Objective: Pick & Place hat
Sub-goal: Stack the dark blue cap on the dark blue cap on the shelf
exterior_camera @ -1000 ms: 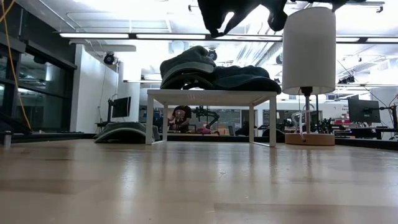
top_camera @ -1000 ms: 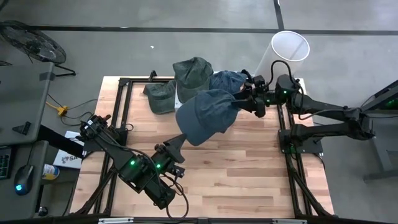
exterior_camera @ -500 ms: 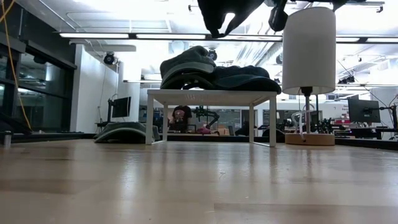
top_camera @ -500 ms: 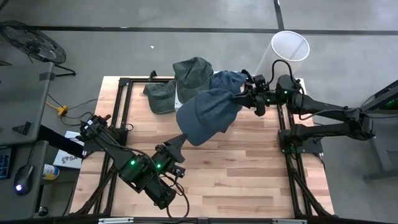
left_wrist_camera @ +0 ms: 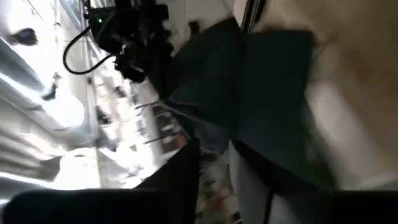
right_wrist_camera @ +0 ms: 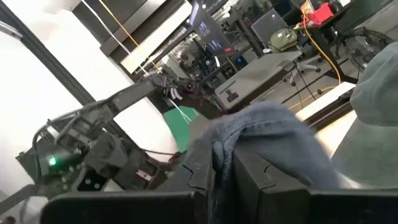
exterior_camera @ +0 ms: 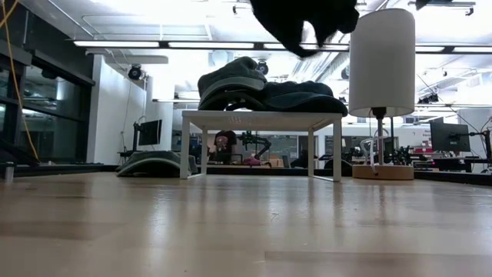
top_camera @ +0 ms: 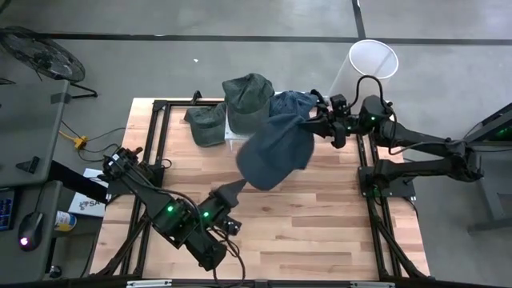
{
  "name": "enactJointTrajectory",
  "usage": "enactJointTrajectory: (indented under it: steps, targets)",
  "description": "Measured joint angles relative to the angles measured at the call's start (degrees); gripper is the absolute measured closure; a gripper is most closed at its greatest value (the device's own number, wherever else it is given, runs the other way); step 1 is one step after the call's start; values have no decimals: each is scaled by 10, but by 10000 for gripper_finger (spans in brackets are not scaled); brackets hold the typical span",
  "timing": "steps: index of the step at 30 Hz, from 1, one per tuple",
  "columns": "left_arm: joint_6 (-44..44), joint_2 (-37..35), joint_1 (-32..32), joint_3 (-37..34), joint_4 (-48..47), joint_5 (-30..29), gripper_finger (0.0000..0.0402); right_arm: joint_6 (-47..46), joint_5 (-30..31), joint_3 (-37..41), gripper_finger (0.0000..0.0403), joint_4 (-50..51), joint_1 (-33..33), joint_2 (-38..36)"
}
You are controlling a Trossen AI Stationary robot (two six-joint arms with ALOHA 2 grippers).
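Observation:
A blue denim hat hangs in the air over the table's middle; in the low view the hat shows at the top. My right gripper is shut on its far right edge. My left gripper stands just left of the hat's near edge, open, with nothing between its fingers. A green hat and another blue hat lie piled on a small white stand. A second green hat lies on the table beside the stand. My right gripper pinches a bunched fold of the hat's denim between its two fingers, at the hat's far right edge. The fingers come about level from the table's right side. The hat hangs clear of the table and droops toward the near left.
A white cylinder on a wooden foot stands at the far right corner. Black frame rails run along the table's left and right sides. Bare wood lies near the front edge.
My left gripper has let go of the hat's near edge and drawn back a little toward the near edge. The hat has swung toward the right and now hangs narrower from my right gripper alone.

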State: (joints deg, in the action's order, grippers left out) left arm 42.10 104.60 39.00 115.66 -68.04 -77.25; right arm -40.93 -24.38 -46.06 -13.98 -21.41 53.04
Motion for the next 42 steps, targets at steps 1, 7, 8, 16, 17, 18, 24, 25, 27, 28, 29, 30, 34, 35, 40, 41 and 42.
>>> enactJointTrajectory:
  steps: [1,7,8,16,17,18,24,25,27,28,29,30,34,35,40,41,42]
  targets:
    - [-8,-2,0,0,19,15,310,0,0,0,378,2,0,-2]
    - [-112,-9,0,0,58,33,239,-2,0,0,378,12,0,-13]
    - [-136,-9,0,0,58,32,232,-5,-1,0,378,13,0,-14]
    - [-413,-29,-14,0,2,42,218,50,8,-114,378,174,17,-8]
    - [-452,-35,-19,0,-14,58,218,63,13,-137,378,207,17,-5]
    - [-487,-40,-26,0,-25,76,218,76,15,-164,378,243,17,-1]
    - [-604,-72,-72,0,-56,185,218,134,0,-310,378,425,17,41]
    - [-607,-77,-79,0,-52,200,218,142,-11,-331,378,453,17,51]
    - [-605,-86,-96,0,-36,229,218,156,-38,-371,378,501,18,73]
    - [-601,-91,-105,0,-22,244,218,164,-51,-391,378,527,20,85]
    - [-593,-96,-113,0,-10,260,218,174,-62,-409,378,553,23,97]
    - [-582,-100,-123,0,4,283,218,186,-70,-426,378,577,27,109]
    - [-525,-114,-170,0,78,397,218,252,-96,-489,378,672,49,158]
    - [-511,-115,-183,0,97,430,218,267,-96,-502,378,693,56,170]
    - [-458,-116,-250,0,181,574,218,314,-86,-564,378,778,93,226]
    - [-451,-116,-260,0,192,589,218,321,-78,-576,378,791,101,236]
    - [-446,-116,-270,0,198,600,218,325,-69,-587,378,801,109,245]
